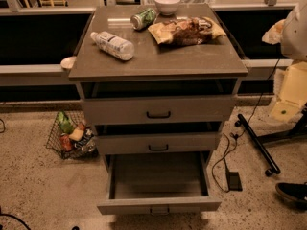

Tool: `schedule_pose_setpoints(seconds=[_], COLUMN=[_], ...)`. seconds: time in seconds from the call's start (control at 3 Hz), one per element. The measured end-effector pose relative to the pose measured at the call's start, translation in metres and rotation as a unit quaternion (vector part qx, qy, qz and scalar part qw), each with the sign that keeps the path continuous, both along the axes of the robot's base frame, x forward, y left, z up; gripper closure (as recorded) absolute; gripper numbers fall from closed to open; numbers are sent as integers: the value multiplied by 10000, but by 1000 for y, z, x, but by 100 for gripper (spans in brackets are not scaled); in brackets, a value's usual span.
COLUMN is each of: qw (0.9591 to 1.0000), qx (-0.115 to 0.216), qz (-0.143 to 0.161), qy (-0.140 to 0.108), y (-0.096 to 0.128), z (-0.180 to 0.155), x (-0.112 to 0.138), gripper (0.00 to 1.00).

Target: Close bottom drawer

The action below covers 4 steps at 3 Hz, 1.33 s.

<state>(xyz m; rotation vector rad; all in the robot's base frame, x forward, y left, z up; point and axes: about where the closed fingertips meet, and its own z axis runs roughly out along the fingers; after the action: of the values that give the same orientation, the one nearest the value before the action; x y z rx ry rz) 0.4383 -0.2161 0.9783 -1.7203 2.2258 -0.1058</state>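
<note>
The bottom drawer (158, 183) stands pulled far out, low centre. The gripper is at the right edge, but I cannot tell its state.

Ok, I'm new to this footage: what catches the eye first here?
The bottom drawer stands pulled far out, lowest in the cabinet. On top lie a bottle, a can, a bowl and a chip bag. The gripper hangs at the right edge, apart from the cabinet.
</note>
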Motion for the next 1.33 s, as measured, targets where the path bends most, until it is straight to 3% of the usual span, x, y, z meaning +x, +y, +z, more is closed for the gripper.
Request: schedule_pose_setpoints(seconds=[0.33, 0.67, 1.0, 1.33], qw=[10000, 9989, 9960, 9930], qx=[-20, -348, -247, 356], qz=[13, 224, 608, 810], qy=[13, 229, 603, 786], y=[1, 10, 23, 43], z=[-2, -41, -120, -203], x=[0, 5, 5, 8], gripper=[0, 0, 0, 0])
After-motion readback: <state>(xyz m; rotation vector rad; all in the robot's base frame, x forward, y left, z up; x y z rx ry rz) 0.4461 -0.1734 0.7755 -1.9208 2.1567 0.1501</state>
